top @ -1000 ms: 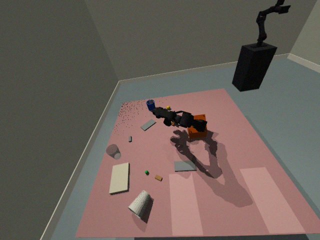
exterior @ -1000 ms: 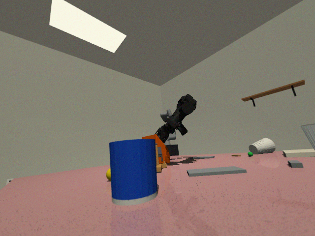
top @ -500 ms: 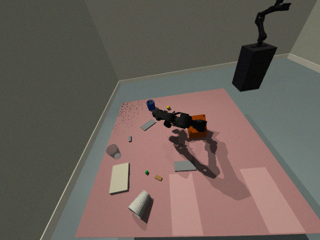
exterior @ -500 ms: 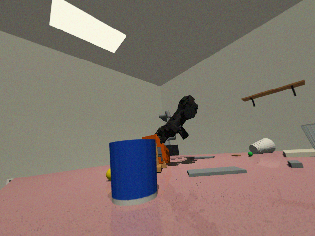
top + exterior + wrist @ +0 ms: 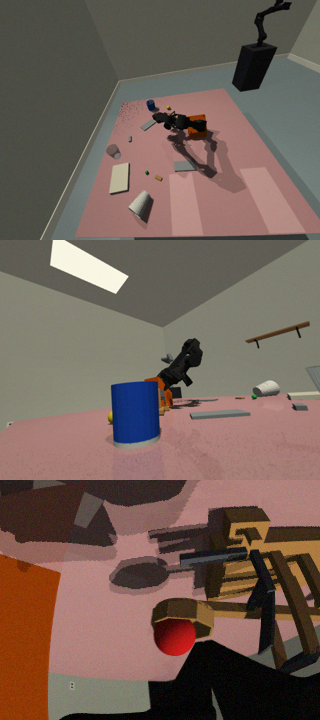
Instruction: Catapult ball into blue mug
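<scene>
The wrist view shows the red ball [image 5: 175, 637] in the cup [image 5: 175, 611] of the wooden catapult [image 5: 160, 401] [image 5: 292, 536], beside the pressed-together claw [image 5: 203, 648]; top and exterior views hide the ball but show the blue mug [image 5: 150, 105] [image 5: 135, 413] upright

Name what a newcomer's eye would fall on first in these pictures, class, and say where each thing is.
The blue mug looms in the exterior view's foreground, standing upright on the pink surface. In the wrist view, a bright red ball sits at the cup of the wooden catapult, right of an orange block.
</scene>
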`<state>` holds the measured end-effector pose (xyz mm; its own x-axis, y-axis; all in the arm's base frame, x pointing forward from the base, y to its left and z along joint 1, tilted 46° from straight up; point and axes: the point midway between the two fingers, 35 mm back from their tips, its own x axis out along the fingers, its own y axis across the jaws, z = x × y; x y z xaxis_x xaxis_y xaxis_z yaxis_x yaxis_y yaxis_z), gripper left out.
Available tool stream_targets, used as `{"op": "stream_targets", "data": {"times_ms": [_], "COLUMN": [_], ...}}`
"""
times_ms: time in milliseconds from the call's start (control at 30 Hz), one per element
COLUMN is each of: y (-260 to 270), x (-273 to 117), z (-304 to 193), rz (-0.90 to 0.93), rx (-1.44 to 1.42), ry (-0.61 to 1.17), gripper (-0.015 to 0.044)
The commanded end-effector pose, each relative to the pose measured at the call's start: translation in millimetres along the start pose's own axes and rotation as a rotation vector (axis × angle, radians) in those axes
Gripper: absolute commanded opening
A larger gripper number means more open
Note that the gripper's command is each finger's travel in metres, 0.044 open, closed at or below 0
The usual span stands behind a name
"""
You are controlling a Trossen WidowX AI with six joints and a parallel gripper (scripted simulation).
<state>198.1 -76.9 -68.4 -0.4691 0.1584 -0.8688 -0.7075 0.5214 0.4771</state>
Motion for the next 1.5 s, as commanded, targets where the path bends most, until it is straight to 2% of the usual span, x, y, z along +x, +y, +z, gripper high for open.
{"op": "stream_targets", "data": {"times_ms": [0,1300,1367,1467], "y": [2,6,3,-4], "x": [8,58,48,0], "z": [6,54,52,39], "rz": [0.008,0.015,0.013,0.007], "rx": [0.001,-0.001,-0.001,-0.002], "ry": [0.000,-0.001,-0.002,-0.002], "gripper": [0.0000,0.0000,0.0000,0.0000]}}
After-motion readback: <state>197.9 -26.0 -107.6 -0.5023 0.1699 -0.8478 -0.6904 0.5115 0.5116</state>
